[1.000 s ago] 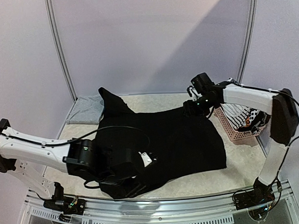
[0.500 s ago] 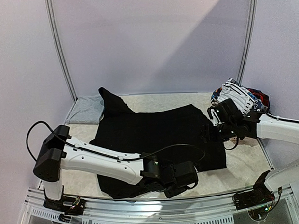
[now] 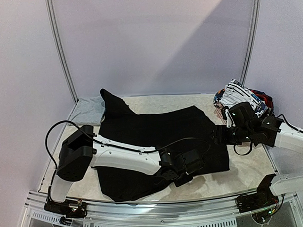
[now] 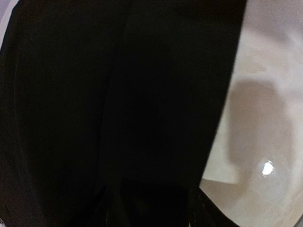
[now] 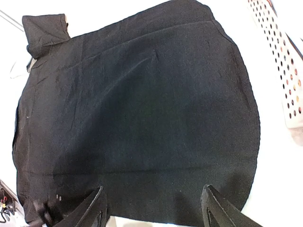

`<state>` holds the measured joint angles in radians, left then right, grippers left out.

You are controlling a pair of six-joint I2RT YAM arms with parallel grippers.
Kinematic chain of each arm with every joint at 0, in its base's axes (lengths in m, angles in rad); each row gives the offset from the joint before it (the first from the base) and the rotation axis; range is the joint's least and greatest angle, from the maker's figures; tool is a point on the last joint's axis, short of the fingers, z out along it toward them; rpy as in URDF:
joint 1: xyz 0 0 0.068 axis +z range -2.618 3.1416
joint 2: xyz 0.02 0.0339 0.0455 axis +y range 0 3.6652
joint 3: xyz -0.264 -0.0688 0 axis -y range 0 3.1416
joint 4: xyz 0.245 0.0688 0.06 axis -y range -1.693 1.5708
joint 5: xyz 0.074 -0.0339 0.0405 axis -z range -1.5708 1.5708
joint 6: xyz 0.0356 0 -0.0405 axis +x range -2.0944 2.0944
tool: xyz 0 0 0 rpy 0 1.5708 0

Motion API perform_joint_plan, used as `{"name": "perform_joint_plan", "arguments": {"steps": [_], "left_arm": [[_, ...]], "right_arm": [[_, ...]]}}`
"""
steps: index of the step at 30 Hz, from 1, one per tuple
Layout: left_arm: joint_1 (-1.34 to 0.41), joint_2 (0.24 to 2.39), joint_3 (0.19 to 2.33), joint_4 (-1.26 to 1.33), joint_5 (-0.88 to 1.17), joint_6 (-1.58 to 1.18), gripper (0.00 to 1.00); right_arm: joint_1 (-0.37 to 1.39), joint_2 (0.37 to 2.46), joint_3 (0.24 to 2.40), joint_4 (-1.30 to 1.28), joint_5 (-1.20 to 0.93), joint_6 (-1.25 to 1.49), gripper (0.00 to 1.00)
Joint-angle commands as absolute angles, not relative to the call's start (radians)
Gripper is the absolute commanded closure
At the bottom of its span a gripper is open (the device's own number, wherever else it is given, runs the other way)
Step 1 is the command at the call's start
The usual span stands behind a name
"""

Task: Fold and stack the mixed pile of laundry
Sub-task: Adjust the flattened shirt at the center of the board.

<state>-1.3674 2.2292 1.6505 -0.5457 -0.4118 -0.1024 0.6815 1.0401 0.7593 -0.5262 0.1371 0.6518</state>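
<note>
Left gripper [image 3: 188, 167] sat low on the near right part of the large black trousers [image 3: 157, 130], close to their near edge. In the left wrist view its dark fingers barely showed against the black cloth, so I could not tell if they were apart or pinching fabric. That view was mostly black cloth, with bare pale table [image 4: 270, 94] to the right.

Right gripper [image 5: 152, 191] was over the right edge of the black trousers, just beside the pink perforated basket [image 5: 284, 66]. Its fingers [image 5: 97, 210] stood wide apart with nothing between them, only the cloth below.

The black trousers lay spread out across the middle of the table, mostly flat with light wrinkles. A narrower end ran to the back left. The near left edge looked bunched or doubled over.

The light grey trousers [image 3: 89, 111] lay flat in the back left corner, touching or slightly under the black end; which, I could not tell.

The rest of the mixed laundry pile was heaped in the basket at the back right, partly hidden by the right arm. A white black-striped piece [image 3: 240, 93] was on top, a red bit [image 3: 263, 96] to its right and a blue patterned bit [image 3: 219, 95] to its left.
</note>
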Motion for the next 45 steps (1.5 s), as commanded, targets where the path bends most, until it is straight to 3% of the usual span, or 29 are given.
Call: {"name": "perform_joint_plan", "arguments": {"steps": [1, 4, 10, 18, 28, 35, 45], "left_arm": [[-1.329, 2.258, 1.670, -0.515, -0.379, -0.075, 0.48], [-1.312, 2.271, 1.672, -0.505, -0.352, -0.071, 0.58], [-1.285, 2.275, 1.668, -0.481, -0.288, -0.078, 1.00], [-1.223, 2.182, 1.621, -0.445, -0.200, -0.122, 1.00], [-1.126, 2.092, 1.587, -0.426, -0.025, -0.164, 1.00], [-1.080, 2.102, 1.583, -0.427, 0.010, -0.202, 1.00], [-1.046, 2.105, 1.562, -0.423, 0.052, -0.222, 1.00]], "right_arm": [[0.700, 1.004, 0.747, -0.568, 0.155, 0.669, 0.31], [0.711, 0.997, 0.747, -0.573, 0.150, 0.670, 0.31], [0.751, 0.974, 0.741, -0.595, 0.137, 0.682, 0.31], [0.872, 0.890, 0.708, -0.539, -0.046, 0.659, 0.31], [1.097, 0.937, 0.634, -0.370, -0.080, 0.682, 0.32], [1.221, 1.094, 0.626, -0.264, 0.047, 0.709, 0.34], [1.247, 1.463, 0.746, -0.191, 0.205, 0.725, 0.38]]}}
